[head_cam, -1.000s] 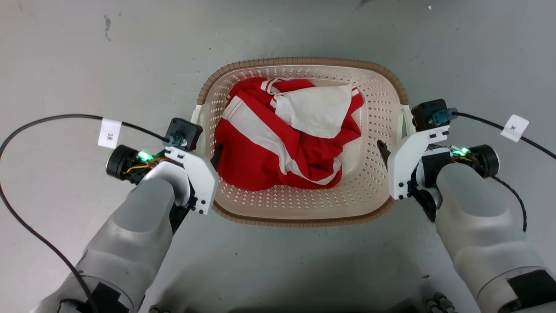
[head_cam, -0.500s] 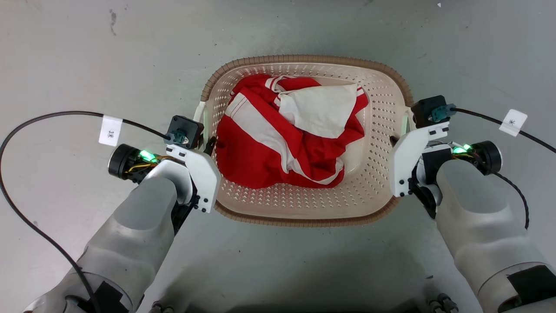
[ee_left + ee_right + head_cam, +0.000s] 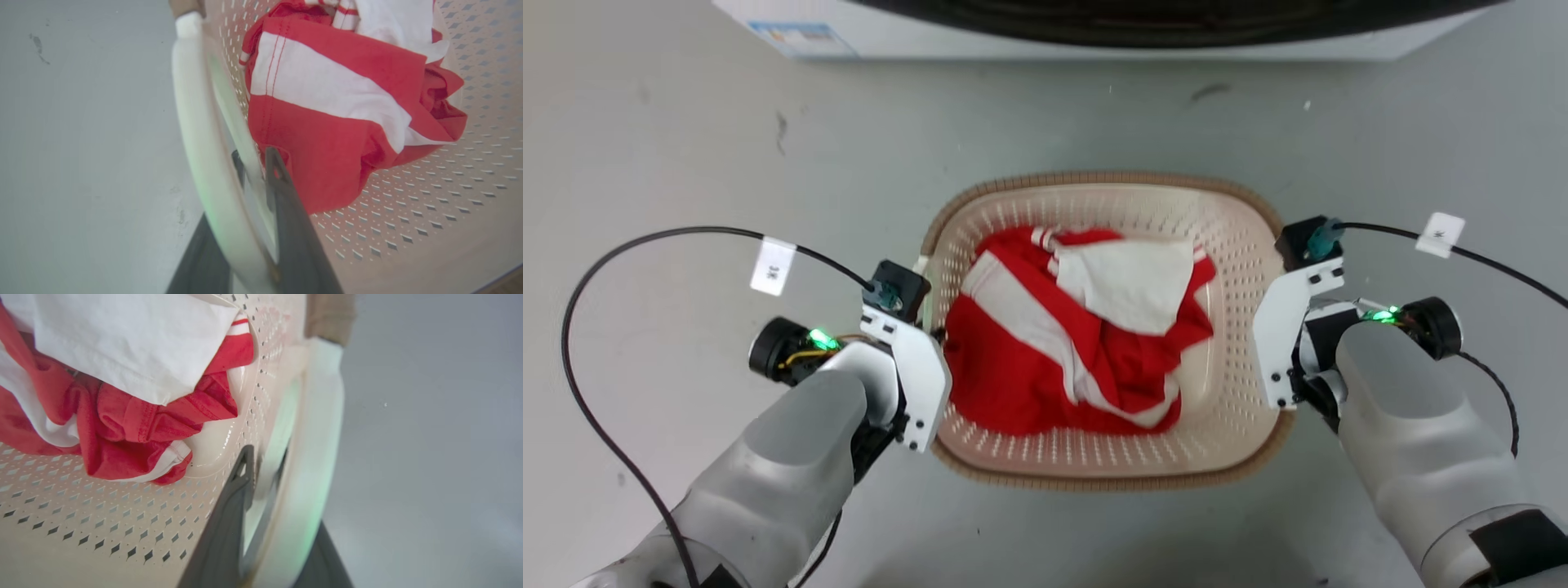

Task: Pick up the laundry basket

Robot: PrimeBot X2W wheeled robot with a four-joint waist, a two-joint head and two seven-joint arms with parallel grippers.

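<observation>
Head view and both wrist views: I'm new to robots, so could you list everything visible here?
laundry basket: one, cream with a brown rim, centre, between the arms.
clothing: one bundle, red and white, inside the basket.
appliance: one, white with a dark opening, top edge.
floor: grey, all around.
tagged cables: two, black with white tags, one at each wrist.
left gripper: one, dark jaws closed across the basket's left white handle.
right gripper: one, dark jaws closed across the right white handle.
forearms: two, pale grey, lower corners.
</observation>
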